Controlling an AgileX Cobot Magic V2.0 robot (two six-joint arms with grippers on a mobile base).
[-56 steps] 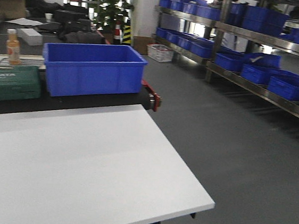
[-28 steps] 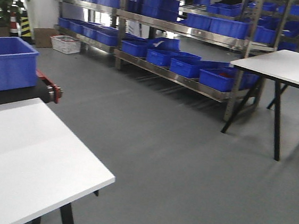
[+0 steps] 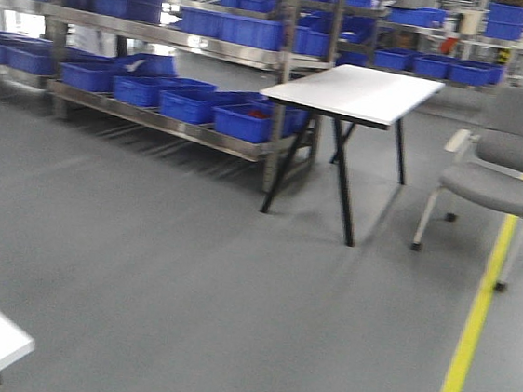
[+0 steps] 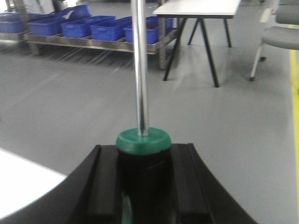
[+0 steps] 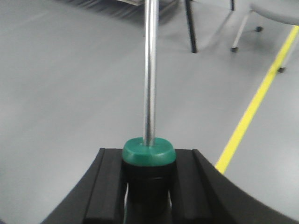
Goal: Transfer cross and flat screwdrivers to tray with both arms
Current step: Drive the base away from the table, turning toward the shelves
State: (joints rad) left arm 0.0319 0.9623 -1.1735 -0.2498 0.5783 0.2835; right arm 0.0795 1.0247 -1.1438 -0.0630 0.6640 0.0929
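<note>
Green and black, the handle of one screwdriver [image 4: 139,70] sits clamped between the jaws of my left gripper [image 4: 143,156], its steel shaft pointing out ahead over the grey floor [image 4: 70,107]. My right gripper [image 5: 148,156] grips the second screwdriver [image 5: 149,70] the same way, closed narrow on the handle. Both tips run off the top of the wrist views, so I cannot tell which is the cross one and which the flat.

Picking up looks done for both arms. What is left, I judge, is the whole delivery, since no tray shows anywhere. The front view gives only shelves [image 3: 166,34] of blue bins [image 3: 196,105], a white table [image 3: 357,92], a grey chair [image 3: 514,152] and a yellow floor line [image 3: 471,340].
</note>
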